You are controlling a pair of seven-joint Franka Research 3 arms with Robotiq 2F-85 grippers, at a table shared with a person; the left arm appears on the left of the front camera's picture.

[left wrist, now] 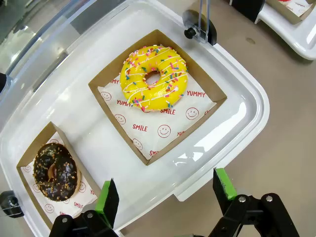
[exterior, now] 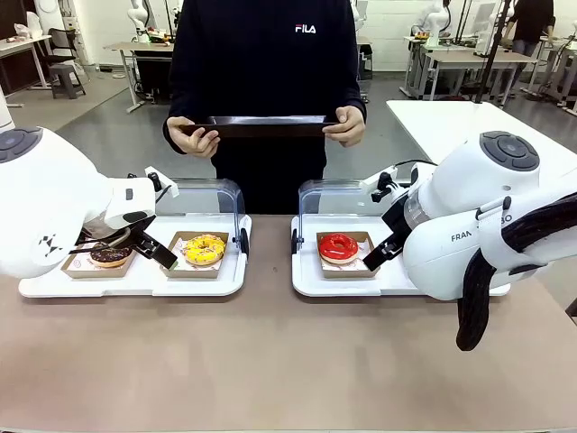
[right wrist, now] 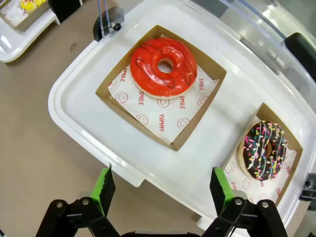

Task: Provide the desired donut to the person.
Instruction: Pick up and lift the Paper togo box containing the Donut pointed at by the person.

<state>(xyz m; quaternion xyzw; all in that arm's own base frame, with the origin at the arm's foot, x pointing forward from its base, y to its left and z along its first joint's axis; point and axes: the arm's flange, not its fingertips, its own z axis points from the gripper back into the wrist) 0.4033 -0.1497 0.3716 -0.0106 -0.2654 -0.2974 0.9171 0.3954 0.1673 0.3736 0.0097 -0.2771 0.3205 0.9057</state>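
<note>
Donuts boxed, grippers empty

One yellow donut, sprinkled and white-striped, sat boxed on the left white tray beside a nut-topped chocolate donut. One red donut with dark stripes sat boxed on the right white tray, near a sprinkled chocolate donut. Above them the left gripper and the right gripper hovered wide open, empty. Across the table, the person held a dark tray.

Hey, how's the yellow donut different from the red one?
The yellow donut has white drizzle and coloured sprinkles; the red donut has only thin dark lines. The yellow donut lies in the left white tray, the red donut in the right white tray. Both sit whole in brown card boxes on smiley-print paper.
</note>
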